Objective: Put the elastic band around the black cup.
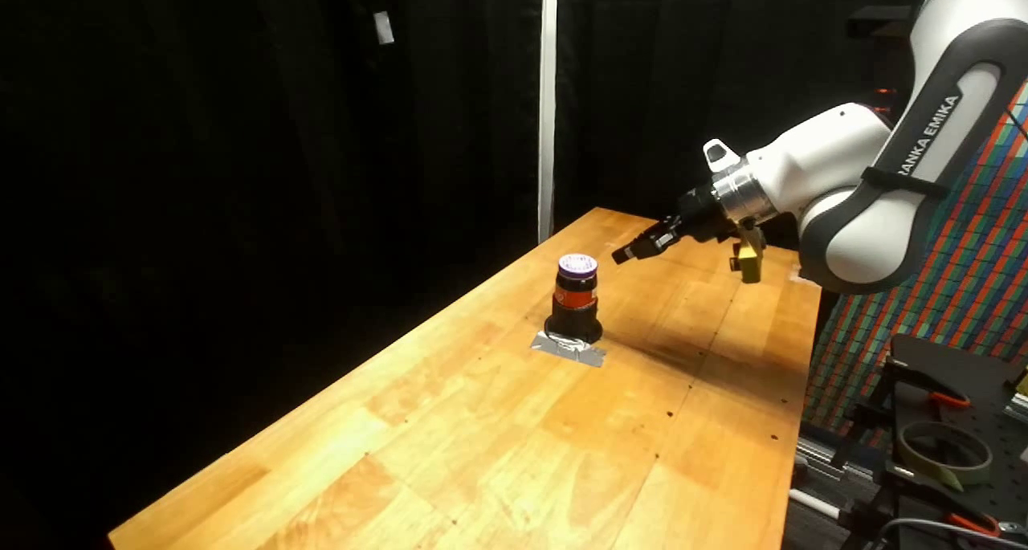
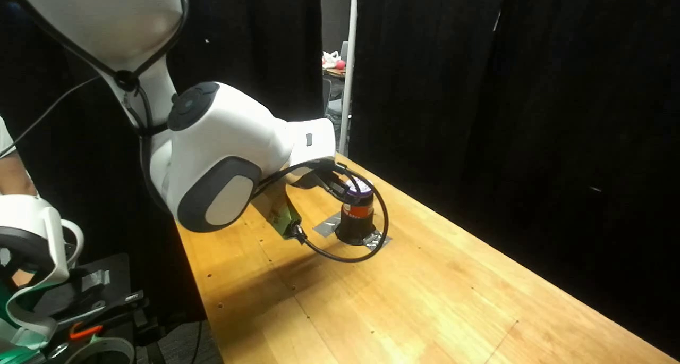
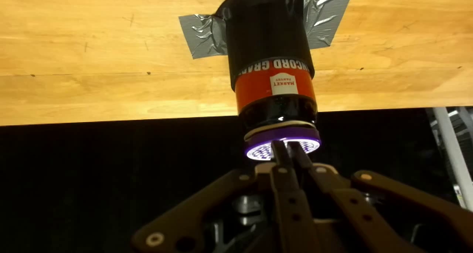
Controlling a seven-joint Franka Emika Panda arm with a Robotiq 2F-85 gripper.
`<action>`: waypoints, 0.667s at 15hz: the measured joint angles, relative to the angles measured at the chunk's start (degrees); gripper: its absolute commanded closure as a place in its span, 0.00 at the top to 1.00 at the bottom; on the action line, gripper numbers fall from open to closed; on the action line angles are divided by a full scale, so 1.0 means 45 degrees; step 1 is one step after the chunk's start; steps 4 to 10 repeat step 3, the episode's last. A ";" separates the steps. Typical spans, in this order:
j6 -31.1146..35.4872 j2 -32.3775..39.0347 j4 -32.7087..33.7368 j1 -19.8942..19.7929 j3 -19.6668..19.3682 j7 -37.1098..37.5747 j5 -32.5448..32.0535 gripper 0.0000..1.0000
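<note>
The black cup stands upright on the table, taped down. It also shows in an exterior view and the wrist view, with an orange-red label round its middle and a purple, white-topped lid. Its lower part looks like a wider black sleeve. The tan elastic band lies round the near side, at the lid's lower edge; its far side is hidden. My gripper is beside the lid, fingertips overlapping the lid's top in the wrist view. A narrow gap separates the fingers, with nothing seen between them.
Silver tape holds the base to the wooden table. A black cable loop hangs from my wrist near the cup. Black curtains line the back edge. A tool shelf stands beside the table.
</note>
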 measured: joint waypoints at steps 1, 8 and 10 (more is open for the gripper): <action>0.0078 0.0016 -0.0054 0.0067 -0.0196 0.0264 -0.0307 0.11; 0.0081 0.0029 -0.0071 0.0125 -0.0361 0.0488 -0.0510 0.25; 0.0081 0.0029 -0.0071 0.0125 -0.0361 0.0488 -0.0510 0.25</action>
